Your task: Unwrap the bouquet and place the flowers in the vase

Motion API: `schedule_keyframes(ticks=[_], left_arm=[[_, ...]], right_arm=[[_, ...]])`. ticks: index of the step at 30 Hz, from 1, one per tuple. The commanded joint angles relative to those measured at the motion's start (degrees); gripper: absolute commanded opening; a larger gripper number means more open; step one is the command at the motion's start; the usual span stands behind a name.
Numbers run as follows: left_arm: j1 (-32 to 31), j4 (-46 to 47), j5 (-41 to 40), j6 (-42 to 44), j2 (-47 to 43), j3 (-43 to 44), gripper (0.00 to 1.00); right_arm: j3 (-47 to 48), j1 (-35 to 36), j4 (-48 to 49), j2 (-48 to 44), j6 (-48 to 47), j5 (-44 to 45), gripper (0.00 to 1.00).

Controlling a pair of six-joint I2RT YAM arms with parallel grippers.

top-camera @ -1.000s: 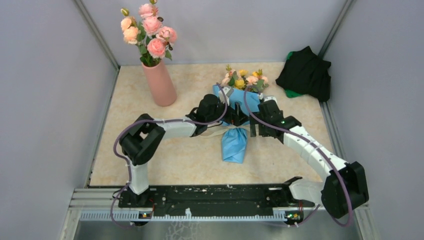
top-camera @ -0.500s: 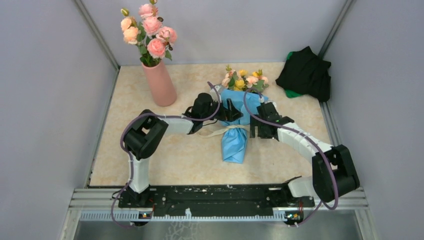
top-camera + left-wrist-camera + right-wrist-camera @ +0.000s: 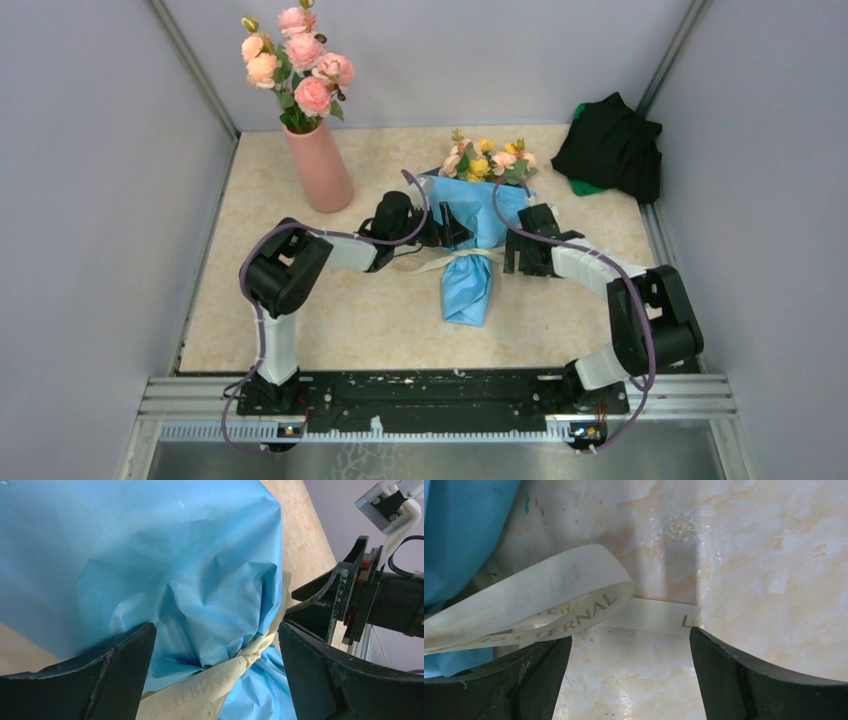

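The bouquet (image 3: 468, 280) lies on the table in blue paper (image 3: 175, 555), its flowers (image 3: 487, 160) at the far end. A cream ribbon (image 3: 200, 692) is still knotted around its waist. My left gripper (image 3: 458, 232) is open over the left part of the bundle, and in its wrist view the left gripper (image 3: 216, 630) frames the knot without touching it. My right gripper (image 3: 522, 266) is open to the right of the waist. In the right wrist view the right gripper (image 3: 630, 636) hovers over a ribbon loop (image 3: 549, 595) and a flat tail. The pink vase (image 3: 320, 170) stands at the back left.
Larger pink roses (image 3: 295, 60) fill the vase. A black cloth heap (image 3: 610, 148) lies in the back right corner. Grey walls close in the table on three sides. Both arms reach toward the middle, with the right gripper (image 3: 340, 600) showing in the left wrist view.
My left gripper has shifted slightly leftward and down, still over the bouquet. The right arm's elbow has folded inward and its gripper has slid slightly nearer. The bouquet has not moved.
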Motion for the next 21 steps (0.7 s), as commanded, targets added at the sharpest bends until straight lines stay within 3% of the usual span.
schedule_keyframes(ticks=[1,6,13,17,21], left_arm=[[0.14,1.98,1.55,-0.38,-1.55,-0.76,0.99],[0.15,2.02,1.62,-1.12,-1.91,-1.05,0.99],[0.21,2.70,2.86,-1.54,-2.60,-1.37,0.99],[0.14,2.48,2.30,-1.42,-3.38,-1.75,0.99],[0.18,2.36,2.45,-1.22,-3.62,-1.68,0.99]], right_arm=[[0.90,-2.59,2.54,0.54,0.80,0.63,0.87],[0.06,-6.39,4.04,0.97,0.66,-0.35,0.80],[1.31,-7.67,4.75,5.86,0.05,-2.14,0.78],[1.19,-7.67,5.10,5.87,-0.05,-3.08,0.53],[0.78,-7.67,4.78,4.66,-0.18,-4.21,0.36]])
